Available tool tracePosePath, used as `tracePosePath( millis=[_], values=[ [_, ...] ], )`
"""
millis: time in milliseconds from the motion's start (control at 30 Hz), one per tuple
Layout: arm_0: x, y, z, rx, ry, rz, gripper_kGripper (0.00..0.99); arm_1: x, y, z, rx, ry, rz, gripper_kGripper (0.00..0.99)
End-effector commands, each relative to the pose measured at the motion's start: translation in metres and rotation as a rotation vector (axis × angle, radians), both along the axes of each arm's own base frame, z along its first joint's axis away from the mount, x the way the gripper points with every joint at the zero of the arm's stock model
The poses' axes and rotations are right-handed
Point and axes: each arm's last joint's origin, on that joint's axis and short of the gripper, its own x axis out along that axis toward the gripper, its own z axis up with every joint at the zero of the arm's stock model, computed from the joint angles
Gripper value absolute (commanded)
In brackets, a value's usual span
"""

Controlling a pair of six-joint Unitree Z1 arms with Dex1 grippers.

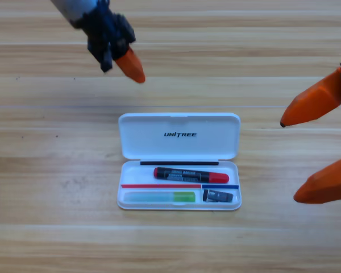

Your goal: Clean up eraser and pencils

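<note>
left gripper (122, 57) hung over the table (45, 227) at upper left, jaw gap impossible to tell | right gripper (307, 156) waited at right edge, jaws spread wide, holding nothing | white case (179, 136) lay open mid-table | red-and-black pencil (191, 174) in upper slot | green pencil (159, 197) lower left | eraser (217, 197) lower right

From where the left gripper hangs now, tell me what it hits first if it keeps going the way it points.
The left gripper points down-right toward the white case's open lid, so probably the lid first, though height is unclear.
</note>
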Motion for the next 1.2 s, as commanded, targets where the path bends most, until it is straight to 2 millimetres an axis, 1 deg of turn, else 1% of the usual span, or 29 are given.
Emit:
tracePosePath(
  millis=[33,133,233,333,600,1000,1133,1200],
  values=[
    [0.030,-0.003,-0.059,0.044,0.088,0.021,0.000,0.008,-0.001,-0.012,-0.022,0.033,-0.028,0.986],
    [0.033,-0.006,-0.073,0.039,0.119,0.013,0.000,0.009,0.000,-0.013,-0.025,0.035,-0.028,0.986],
    [0.031,-0.006,-0.078,0.027,0.147,0.005,0.000,0.009,0.000,-0.013,-0.025,0.035,-0.028,0.986],
    [0.024,-0.006,-0.080,0.013,0.180,-0.005,0.000,0.009,0.000,-0.013,-0.026,0.035,-0.027,0.986],
    [-0.008,-0.008,-0.066,0.006,0.214,-0.050,0.000,0.010,0.001,-0.014,-0.028,0.037,-0.027,0.986],
    [-0.039,-0.017,-0.053,-0.002,0.236,-0.099,0.000,0.010,0.002,-0.013,-0.027,0.036,-0.027,0.986],
    [-0.050,-0.018,-0.054,-0.003,0.220,-0.104,0.000,0.011,0.002,-0.014,-0.029,0.038,-0.027,0.986],
    [-0.057,-0.018,-0.058,-0.008,0.209,-0.108,0.000,0.012,0.003,-0.014,-0.030,0.039,-0.027,0.986]
  ],
)
